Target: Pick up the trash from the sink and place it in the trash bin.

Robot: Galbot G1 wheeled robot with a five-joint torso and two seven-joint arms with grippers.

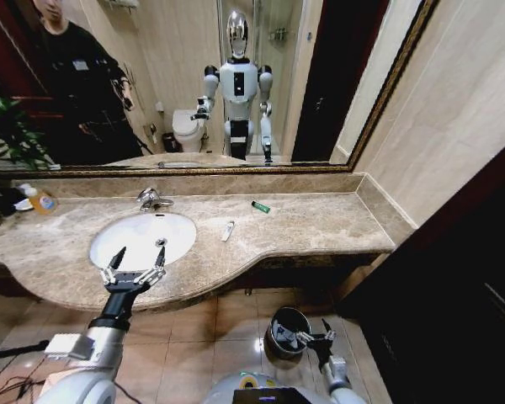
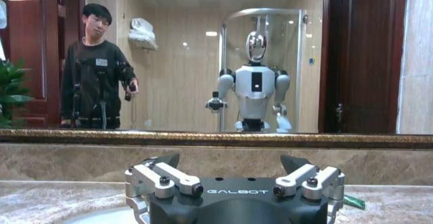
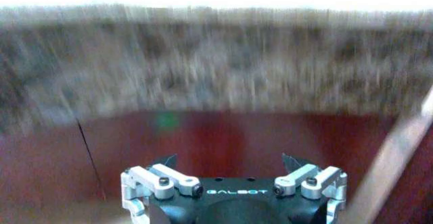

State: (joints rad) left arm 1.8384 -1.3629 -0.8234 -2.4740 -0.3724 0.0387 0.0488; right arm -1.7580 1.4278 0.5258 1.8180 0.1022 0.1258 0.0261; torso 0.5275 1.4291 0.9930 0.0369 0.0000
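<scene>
"GALBOT" is printed in white on both gripper bodies in the wrist views. Low by the floor, the right gripper (image 1: 312, 334) hangs spread and empty just beside the trash bin (image 1: 279, 326). Over the sink's (image 1: 109, 235) front rim, the left gripper (image 1: 138, 257) is released, holding nothing. On the counter (image 1: 320, 223) lie a white tube (image 1: 227, 231) and a dark green tube (image 1: 260, 207).
</scene>
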